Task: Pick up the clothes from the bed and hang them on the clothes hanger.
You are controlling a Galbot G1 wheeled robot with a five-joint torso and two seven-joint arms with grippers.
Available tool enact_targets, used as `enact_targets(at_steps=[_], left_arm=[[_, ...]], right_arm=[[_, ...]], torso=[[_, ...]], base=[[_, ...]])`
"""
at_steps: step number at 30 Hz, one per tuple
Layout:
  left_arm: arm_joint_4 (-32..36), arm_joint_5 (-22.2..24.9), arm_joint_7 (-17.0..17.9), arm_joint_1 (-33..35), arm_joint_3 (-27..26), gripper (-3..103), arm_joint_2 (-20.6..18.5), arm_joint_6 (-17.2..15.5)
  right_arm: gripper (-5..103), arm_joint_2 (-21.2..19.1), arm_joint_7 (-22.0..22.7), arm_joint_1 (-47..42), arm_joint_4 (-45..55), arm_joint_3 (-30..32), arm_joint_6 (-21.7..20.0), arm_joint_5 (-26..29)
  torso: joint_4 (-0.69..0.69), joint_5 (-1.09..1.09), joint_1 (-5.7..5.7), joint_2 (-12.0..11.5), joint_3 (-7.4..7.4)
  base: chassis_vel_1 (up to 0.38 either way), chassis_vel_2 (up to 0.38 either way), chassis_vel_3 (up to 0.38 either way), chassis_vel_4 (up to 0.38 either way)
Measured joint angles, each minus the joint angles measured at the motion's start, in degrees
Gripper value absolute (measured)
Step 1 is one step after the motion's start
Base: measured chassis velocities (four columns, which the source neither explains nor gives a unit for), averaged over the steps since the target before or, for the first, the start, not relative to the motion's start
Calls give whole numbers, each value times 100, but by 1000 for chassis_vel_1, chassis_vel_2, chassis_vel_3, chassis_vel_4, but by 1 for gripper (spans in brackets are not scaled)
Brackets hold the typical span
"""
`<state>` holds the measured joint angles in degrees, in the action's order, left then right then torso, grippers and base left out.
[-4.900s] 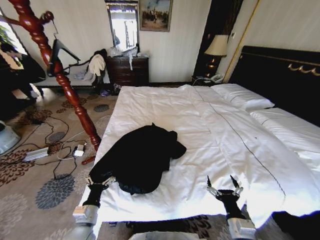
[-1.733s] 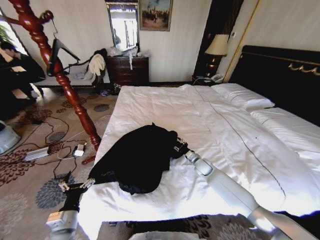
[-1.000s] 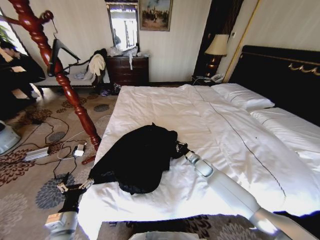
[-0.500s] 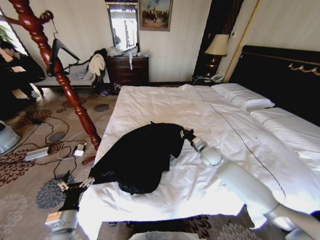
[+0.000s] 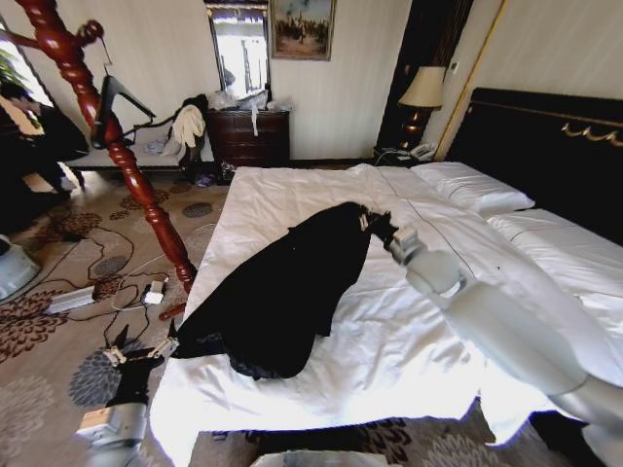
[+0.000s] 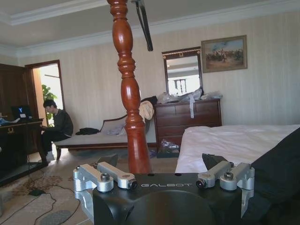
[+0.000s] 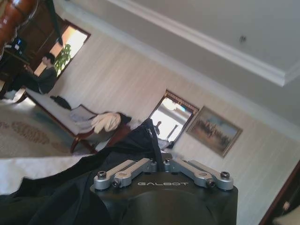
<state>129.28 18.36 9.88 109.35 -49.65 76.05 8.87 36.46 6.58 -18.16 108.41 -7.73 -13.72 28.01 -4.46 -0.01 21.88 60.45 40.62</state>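
Right hand (image 5: 375, 222) is clamped on one end of the clothes (image 5: 287, 292), its fingers pressed together on a pinch of black fabric and held up above the middle of the bed (image 5: 428, 321). From that raised point the garment slopes down in a long dark drape toward the bed's near left corner, where its lower part lies bunched on the sheet.

By size, the bed comes first: wide, white and wrinkled, with pillows (image 5: 472, 190) against a black headboard (image 5: 545, 146). Next is the black garment stretched across its left half. To the left of the bed stands a reddish-brown turned wooden coat stand (image 5: 117, 146), tilted in the head view, and the clothes hanger (image 5: 117, 102) hangs on it, black with a thin wire hook, well apart from the garment.

Left hand (image 5: 136, 355) sits low by the bed's near left corner, over the patterned carpet (image 5: 58, 321), its fingers (image 6: 101, 176) spread apart and gripping nothing; the wrist view shows the garment's edge just beside it.
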Motion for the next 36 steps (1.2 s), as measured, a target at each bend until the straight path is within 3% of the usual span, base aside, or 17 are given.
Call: enact_targets(at_steps=[6,12,16,19,20,24,28,30,34,36], left_arm=[[134,153,27,12,-193,100,-115,-1],[243,277,52,41,-325,100,-268,-22],[477,372,133,77,-350,100,-419,-150],[771,653,318,-71,-384,100,-727,-519],[771,653,318,-71,-384,100,-727,-519],[988,1232,469,-115,-547,100,-1272,-1027],[1120,1695,546,-165,-776,100,-1712,-1287],[1168,1894,580,-209,-864,100,-1878,-1378],[1260,2702,782,-561,-1123,100,-2571,-1760],[1257,2828,816,-645,-1151,100,-2681,-1800]], right_arm=[[0,-24,41,708,146,-203,-183,190],[0,-48,90,776,160,-232,-225,230],[0,-321,145,247,420,124,-248,174],[0,-581,124,-906,681,860,-213,8],[0,-581,124,-906,681,860,-213,8],[0,-757,100,-2042,876,1807,-157,-218],[0,-970,71,-2682,990,2319,-77,-288],[0,-1032,59,-2823,1015,2432,-55,-298],[0,-1255,17,-3334,1107,2831,30,-359],[0,-1280,15,-3375,1120,2868,36,-360]], torso=[[0,-1,0,0,0],[0,1,0,0,0],[3,-1,0,0,-1],[-4,3,0,0,-1],[-4,3,0,0,-1],[0,-1,0,1,-1],[0,0,0,0,-1],[0,0,0,1,-1],[0,0,-1,1,-1],[-1,0,-1,1,-1]], base=[[0,0,0,0],[0,0,0,0],[0,0,0,0],[0,0,0,0],[0,0,0,0],[0,0,0,0],[0,0,0,0],[0,0,0,0],[0,0,0,0],[0,0,0,0]])
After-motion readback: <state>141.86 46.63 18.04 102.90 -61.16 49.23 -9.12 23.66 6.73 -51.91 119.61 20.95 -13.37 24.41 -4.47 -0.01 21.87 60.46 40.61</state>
